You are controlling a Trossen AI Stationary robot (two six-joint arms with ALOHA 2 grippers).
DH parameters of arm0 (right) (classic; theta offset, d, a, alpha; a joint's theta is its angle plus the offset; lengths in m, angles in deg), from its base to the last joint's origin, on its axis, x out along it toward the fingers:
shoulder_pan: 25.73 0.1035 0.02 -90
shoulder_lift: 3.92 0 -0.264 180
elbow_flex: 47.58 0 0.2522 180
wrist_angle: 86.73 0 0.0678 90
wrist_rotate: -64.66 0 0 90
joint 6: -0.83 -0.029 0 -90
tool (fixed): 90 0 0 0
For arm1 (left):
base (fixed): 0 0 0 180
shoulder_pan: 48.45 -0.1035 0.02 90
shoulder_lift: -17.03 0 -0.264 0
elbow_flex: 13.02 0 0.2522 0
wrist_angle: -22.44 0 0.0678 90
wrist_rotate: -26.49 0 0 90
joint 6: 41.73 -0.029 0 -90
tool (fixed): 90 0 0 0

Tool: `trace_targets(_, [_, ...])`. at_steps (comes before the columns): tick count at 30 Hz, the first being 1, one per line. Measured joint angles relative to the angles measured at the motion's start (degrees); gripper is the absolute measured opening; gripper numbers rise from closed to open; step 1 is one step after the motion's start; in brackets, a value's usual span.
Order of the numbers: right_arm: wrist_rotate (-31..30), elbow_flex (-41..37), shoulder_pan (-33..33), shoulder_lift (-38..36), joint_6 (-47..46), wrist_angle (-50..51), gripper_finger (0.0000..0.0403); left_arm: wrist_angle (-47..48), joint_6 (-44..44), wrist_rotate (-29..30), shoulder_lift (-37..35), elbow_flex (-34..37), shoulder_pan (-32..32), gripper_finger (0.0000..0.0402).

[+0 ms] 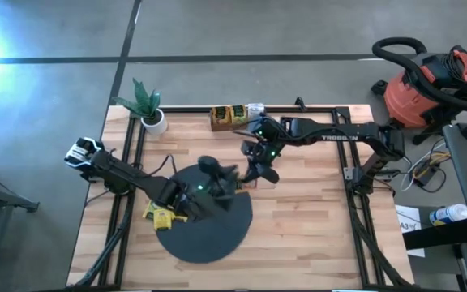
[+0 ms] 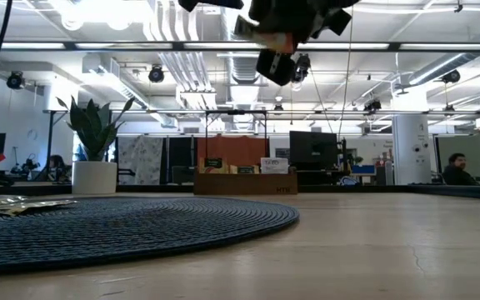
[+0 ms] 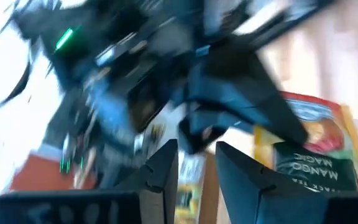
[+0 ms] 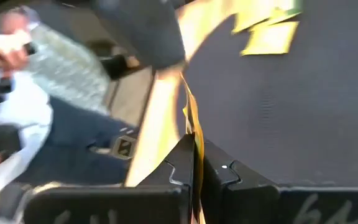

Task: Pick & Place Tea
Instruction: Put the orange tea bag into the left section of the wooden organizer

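The left arm reaches in from the bench's left edge, slanting toward the middle, its left tool (image 1: 232, 180) raised above the bench with the two dark fingers (image 3: 160, 168) standing a little apart. The right arm stretches from the right side across to the centre and bends down at the wrist. Its right tool (image 1: 254, 172) hangs just beside the left one, fingers (image 4: 180, 163) pressed together on a thin yellow tea packet (image 4: 190, 124).

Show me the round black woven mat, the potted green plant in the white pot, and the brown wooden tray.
Round black woven mat (image 1: 209, 235), high view, bare lower part.
Potted green plant (image 1: 146, 100), high view, leaves.
Brown wooden tray (image 1: 228, 117), high view, middle.
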Motion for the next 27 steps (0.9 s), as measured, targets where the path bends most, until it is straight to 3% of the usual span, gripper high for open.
trace_targets(3, [-4.13, 0.0, -0.8, 0.0, 0.01, -0.67, 0.0008, 5.42, 10.09, 4.63, -1.81, 0.0, -0.21, 0.0103])
trace_targets(6, [-12.81, 0.0, -0.96, -0.02, 0.09, -0.73, 0.0008, 13.79, 23.61, 6.67, -4.6, 0.0, -0.78, 0.0103])
trace_targets(9, [-23.34, -0.04, -0.95, -0.37, -0.14, -1.57, 0.0008, 22.72, 44.14, 6.35, -7.87, 0.0, -2.13, 0.0103])
trace_targets(12, [-27.46, -0.04, -1.16, -0.68, -2.69, -6.89, 0.0008, 29.87, 60.36, 2.89, -10.04, 0.03, -4.15, 0.0103])
trace_targets(17, [-30.02, -0.66, -1.3, -0.87, -8.76, -21.37, 0.0008, 30.94, 64.82, -6.49, -10.52, 0.85, -8.19, 0.0103])
trace_targets(23, [-41.24, -2.7, -1.32, -1.77, -12.24, -24.79, 0.0008, 30.2, 65.57, 3.71, -13.38, 0.96, -7.42, 0.0103])
trace_targets(27, [-46.91, -6.12, -1.3, -4.94, -12.75, -28.92, 0.0008, 28.73, 66.98, 3.14, -17.64, 2.48, -8.01, 0.0103])
